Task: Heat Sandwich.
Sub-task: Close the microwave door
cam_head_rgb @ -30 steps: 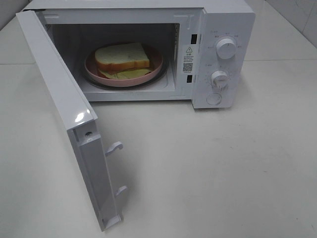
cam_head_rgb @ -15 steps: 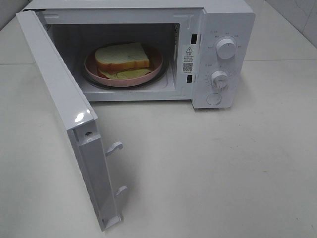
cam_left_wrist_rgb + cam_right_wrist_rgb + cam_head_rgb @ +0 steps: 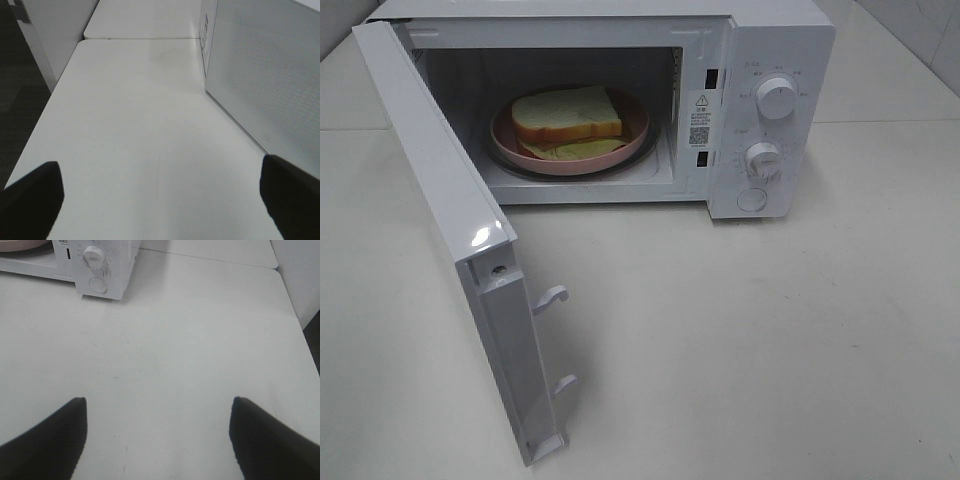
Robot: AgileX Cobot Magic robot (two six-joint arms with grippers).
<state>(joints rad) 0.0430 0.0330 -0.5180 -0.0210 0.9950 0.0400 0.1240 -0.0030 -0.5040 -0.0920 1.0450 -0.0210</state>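
Note:
The sandwich (image 3: pixel 566 116), pale bread over yellow-green filling, lies in a round pink dish (image 3: pixel 638 125) inside the white microwave (image 3: pixel 775 40). The microwave door (image 3: pixel 450 215) stands wide open, swung out toward the front left. Neither arm shows in the high view. In the left wrist view my left gripper (image 3: pixel 160 200) is open over bare table, with the door's outer face (image 3: pixel 265 75) beside it. Over the table in front of the microwave's knobs (image 3: pixel 93 256), my right gripper (image 3: pixel 157 432) is open too, and a sliver of the pink dish (image 3: pixel 20 245) shows at the frame corner.
The microwave has two knobs (image 3: pixel 777 97) and a round button (image 3: pixel 752 199) on its right panel. Two latch hooks (image 3: pixel 552 296) stick out from the door's edge. The white table (image 3: pixel 750 330) ends at an edge (image 3: pixel 40 125) on the left and another (image 3: pixel 300 330) on the right.

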